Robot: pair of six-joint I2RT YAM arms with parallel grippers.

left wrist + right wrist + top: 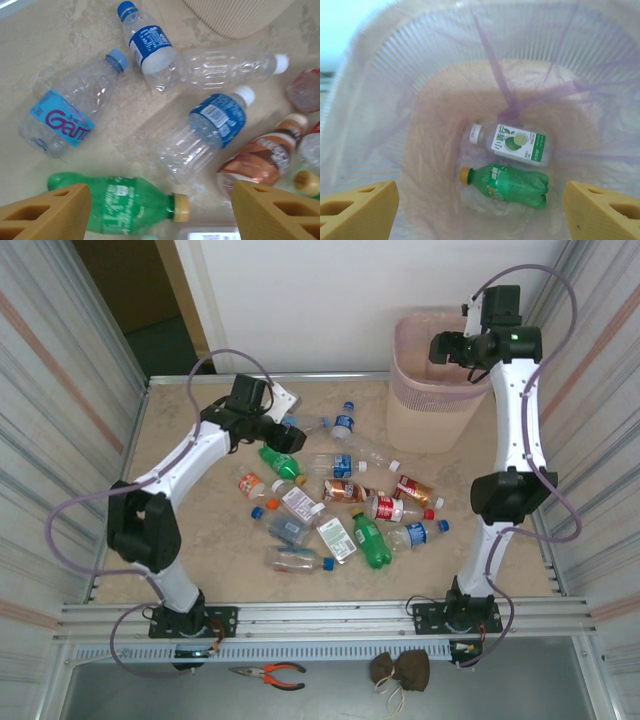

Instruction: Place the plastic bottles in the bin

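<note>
Several plastic bottles (340,510) lie scattered across the middle of the table. My left gripper (285,435) hovers well above their far left part, open (160,200). A green bottle with a yellow cap (125,202) lies on the table well below its fingers (55,210), untouched. Clear bottles with blue labels (215,120) and a brown one (262,157) lie just beyond. My right gripper (445,348) hangs above the pale pink bin (430,415), open and holding nothing (480,195). At the bin's bottom lie a green bottle (512,186) and a clear one with a white and green label (517,145).
Corrugated walls close in the table on the left and right. The bin stands at the far right corner. Orange-handled pliers (270,673) and a brown pouch (400,670) lie on the ledge in front of the arm bases.
</note>
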